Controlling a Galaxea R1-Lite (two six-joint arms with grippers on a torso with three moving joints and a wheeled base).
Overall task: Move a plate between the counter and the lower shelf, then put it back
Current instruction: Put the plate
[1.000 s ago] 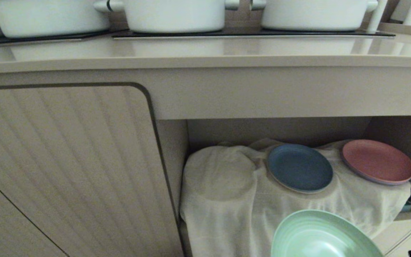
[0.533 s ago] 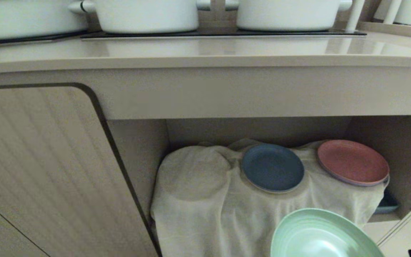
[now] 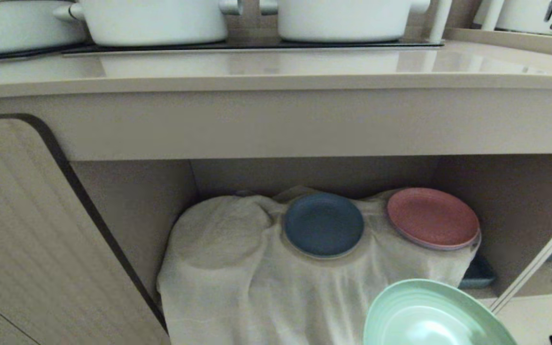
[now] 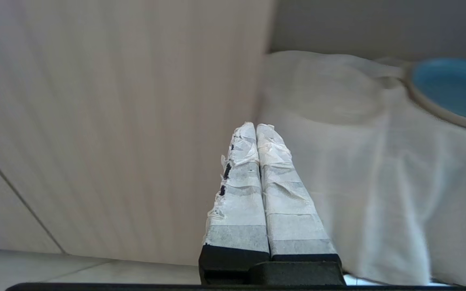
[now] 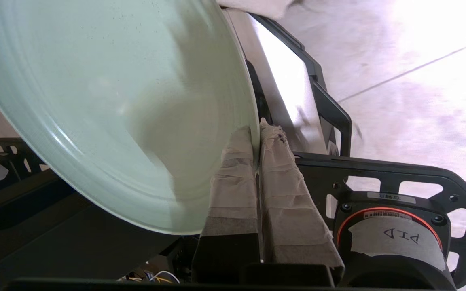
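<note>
Plate (image 3: 429,316) sits low right in the head view, its rim pinched by the right gripper (image 5: 257,137); left gripper (image 4: 257,129) idles clenched. Keep it level, clearing the counter (image 3: 276,72) edge.

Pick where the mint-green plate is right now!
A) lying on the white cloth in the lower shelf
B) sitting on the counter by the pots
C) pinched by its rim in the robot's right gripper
C: the right gripper is shut on the rim of the mint-green plate, clear of cloth and counter.
</note>
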